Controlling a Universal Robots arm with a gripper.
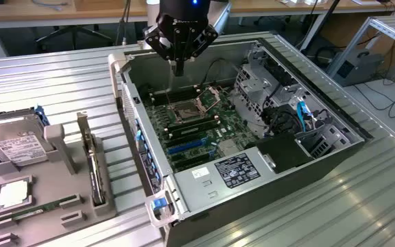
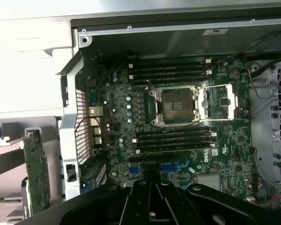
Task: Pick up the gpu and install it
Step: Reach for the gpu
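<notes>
We judge the pickup not yet begun. The gpu (image 1: 94, 170) stands on edge in the grey tray (image 1: 60, 180) at the exterior view's left, well apart from the gripper (image 1: 177, 69). The gripper hovers over the open case (image 1: 266, 206), its fingers pressed together and holding nothing. A grasp would need them spread over the card's thin top edge.

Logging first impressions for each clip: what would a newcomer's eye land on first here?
The open grey metal computer case, green motherboard bared, sits mid-frame in the exterior view. The black gripper hangs shut above its far end, holding nothing. At that view's left, the thin flat gpu card stands on edge in a grey tray.
</notes>
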